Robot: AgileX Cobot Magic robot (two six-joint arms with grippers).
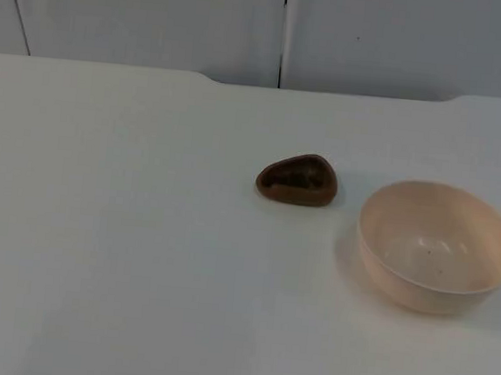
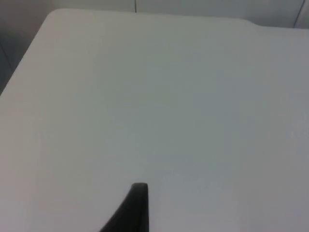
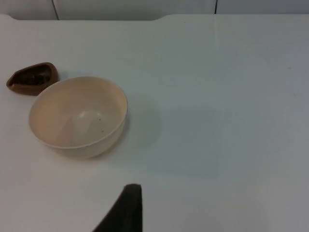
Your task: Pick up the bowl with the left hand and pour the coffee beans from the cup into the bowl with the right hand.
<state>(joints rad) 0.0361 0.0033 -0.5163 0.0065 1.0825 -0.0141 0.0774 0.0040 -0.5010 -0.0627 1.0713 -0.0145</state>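
Bowl [image 3: 78, 116] lies beyond right pincer [image 3: 126, 205], apart.

A fixed overhead camera looked down and forward across the white table [image 1: 122, 255] toward the grey wall [image 1: 143, 16], taking in a brown cup [image 1: 297, 178] and a cream bowl [image 1: 437, 246]. The right wrist camera, set lower and seemingly nearer, shared that bowl and cup. The left wrist camera faced bare tabletop running to the far edge.
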